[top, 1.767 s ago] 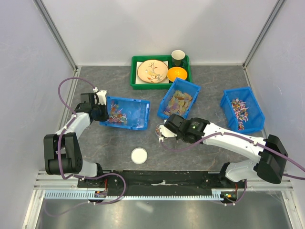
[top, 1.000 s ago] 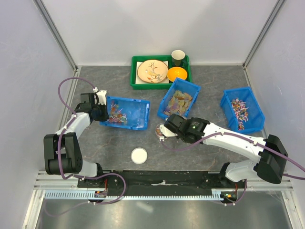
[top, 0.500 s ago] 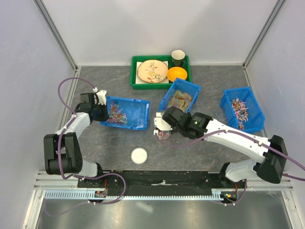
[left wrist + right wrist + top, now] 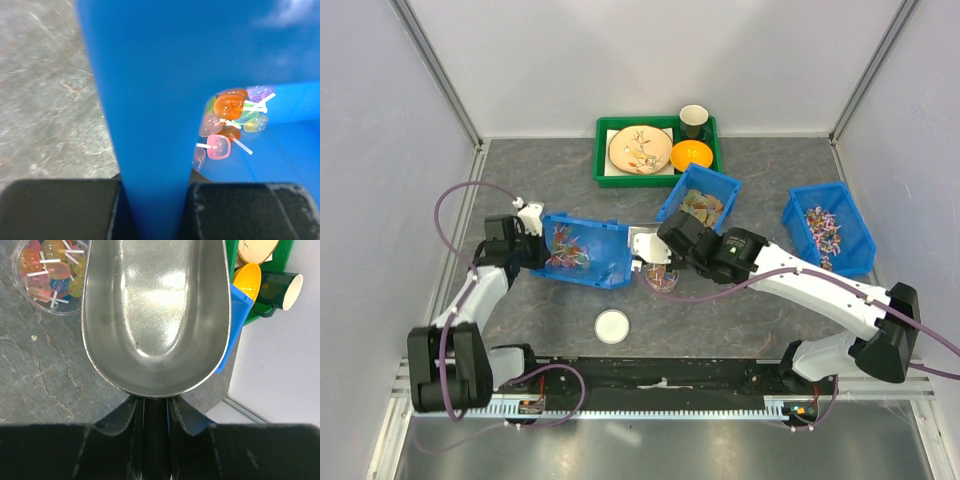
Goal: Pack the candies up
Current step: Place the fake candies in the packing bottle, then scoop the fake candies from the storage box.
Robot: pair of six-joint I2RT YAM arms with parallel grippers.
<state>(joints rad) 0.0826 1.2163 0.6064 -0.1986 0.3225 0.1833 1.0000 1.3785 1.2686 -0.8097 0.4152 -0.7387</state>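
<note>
While the right gripper (image 4: 156, 415) clamps the handle of a metal scoop (image 4: 155, 315), the scoop's bowl looks bare. Beside its tip sits a small clear cup (image 4: 47, 277) holding candies (image 4: 50, 270) on white sticks. Across the table, the left gripper (image 4: 152, 210) pinches the wall of a blue bin (image 4: 588, 250), apparently tilted, where more candies (image 4: 227, 125) are heaped.

Your left wrist view is mostly blocked by the bin (image 4: 150, 100) wall, blurred up close, hiding most candies (image 4: 227, 125). The scoop (image 4: 155, 315) covers the right wrist view, its handle hidden between the pincer's fingers (image 4: 120, 425).
</note>
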